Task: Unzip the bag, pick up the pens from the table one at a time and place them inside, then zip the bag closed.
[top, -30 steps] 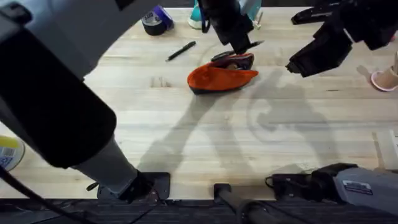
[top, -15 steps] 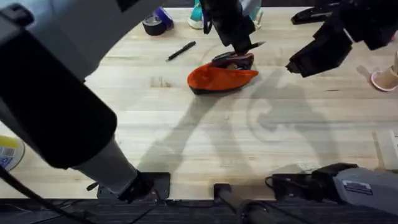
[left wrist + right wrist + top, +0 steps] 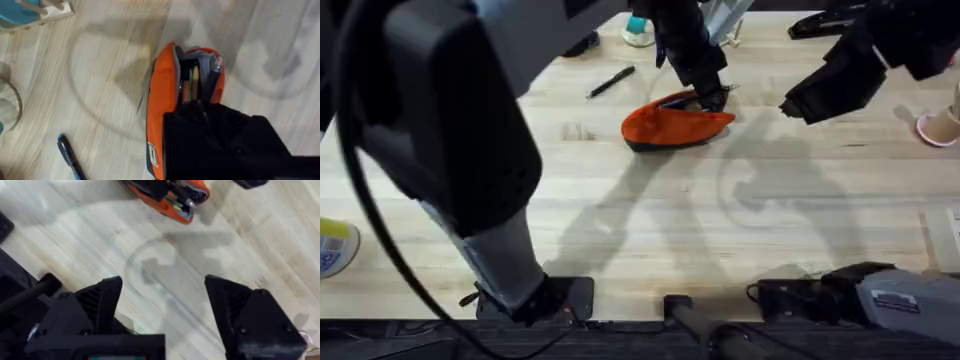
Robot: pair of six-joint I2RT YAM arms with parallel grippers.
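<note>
Bag (image 3: 672,124) sat unzipped, left gripper (image 3: 712,97) at its mouth, grip hidden; right gripper (image 3: 162,307) hung open. I'd feed 1 pen (image 3: 216,66) straight in.

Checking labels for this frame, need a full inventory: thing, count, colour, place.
bag: 1, orange with dark bottom strip, far-centre of table, zipper open, contents visible inside
pen: 1, black, on the table left of the bag
pen: 1, dark with a clear end, sticking into the open bag
table: 1, light wood planks
cup: 1, pinkish, right edge
round container: 1, yellow and blue, left edge
teal item: 1, far edge
left gripper: black, at the bag's opening
right gripper: black, fingers open, above bare table right of the bag
</note>
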